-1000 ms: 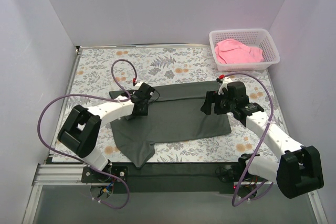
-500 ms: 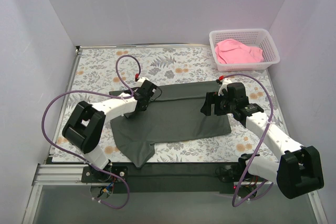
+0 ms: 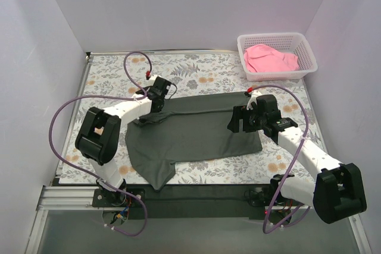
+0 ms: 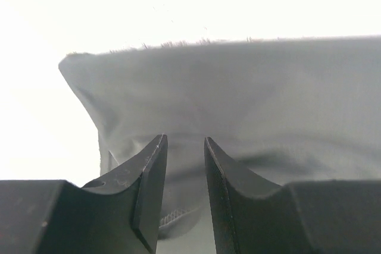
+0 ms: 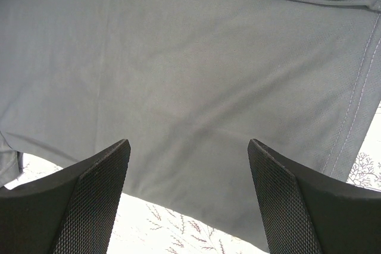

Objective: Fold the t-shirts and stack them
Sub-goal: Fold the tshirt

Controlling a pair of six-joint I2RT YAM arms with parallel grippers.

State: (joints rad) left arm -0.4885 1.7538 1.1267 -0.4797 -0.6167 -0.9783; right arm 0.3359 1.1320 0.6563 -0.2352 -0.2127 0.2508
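Note:
The dark charcoal t-shirt [image 3: 196, 129] lies spread on the flowered table, one sleeve hanging toward the near edge. My left gripper [image 3: 156, 95] is at the shirt's far left corner. Its jaws are nearly closed, with nothing between the fingertips [image 4: 156, 147]. My right gripper [image 3: 237, 120] hovers open over the shirt's right part, with flat grey cloth [image 5: 196, 57] under its wide-apart fingers [image 5: 110, 165]. The pink t-shirt [image 3: 271, 59] lies bunched in the white basket [image 3: 306, 46].
The white mesh basket stands at the far right corner of the table. White walls close in the left, back and right sides. A black strip and the arm bases [image 3: 113, 191] run along the near edge. Purple cables loop above both arms.
My left gripper has moved toward the far side and slightly left. The right arm has barely moved.

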